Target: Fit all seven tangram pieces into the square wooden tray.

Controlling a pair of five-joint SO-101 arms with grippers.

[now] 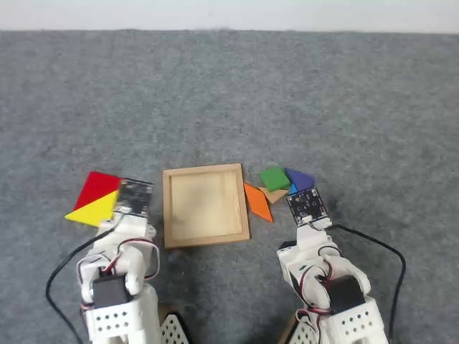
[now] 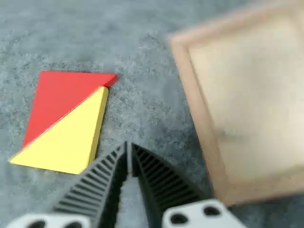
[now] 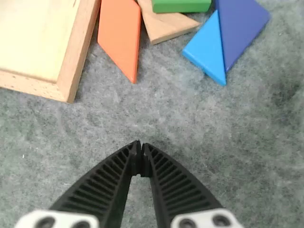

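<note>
Left gripper (image 2: 128, 148): jaws together, nothing in them, hanging over bare carpet between the two big triangles and the tray's left wall. Right gripper (image 3: 139, 145): same state, pinched shut and empty, over carpet just short of the pile on the tray's right.

Square wooden tray (image 1: 206, 170) sits between the arms and has nothing in it. All seven pieces are outside it, so I judge the task as not started.

- Left of the tray: red triangle (image 2: 57, 97) and yellow triangle (image 2: 66, 140), long edges touching. I can't tell whether the yellow one overlaps the red.
- Right of the tray: orange parallelogram (image 3: 121, 33) right beside the tray wall. The wood-coloured triangle (image 3: 164, 26) touches it, and the green square (image 3: 180, 4) looks to rest partly on that triangle.
- Beyond those: light blue triangle (image 3: 209, 47) and dark blue triangle (image 3: 242, 23), edge to edge.

The split makes sense — each arm has its own cluster on its own side, so neither has to cross the tray.

My read is that both arms are parked at a ready pose with jaws shut, and either must open before a pick. The big triangles are probably best placed first, since they fix the layout. The flat pieces on carpet give little edge to grab, and the stacked green square could slide off if the triangle is nudged.
</note>
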